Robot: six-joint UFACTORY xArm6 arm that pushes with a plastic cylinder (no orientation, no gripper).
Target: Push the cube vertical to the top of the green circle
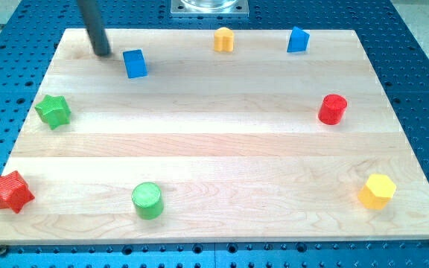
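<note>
A blue cube (135, 63) sits near the view's top left of the wooden board (214, 141). The green circle (147, 200), a short cylinder, stands near the view's bottom edge, left of centre, almost straight below the cube. My tip (103, 53) is at the end of the dark rod, just left of the blue cube and slightly above it, a small gap apart.
A green star (53, 111) lies at the left edge, a red star (10, 191) at the bottom left. A small yellow block (223, 39) and a second blue block (298, 40) sit at the top. A red cylinder (333, 109) is at the right, a yellow hexagon (377, 191) at the bottom right.
</note>
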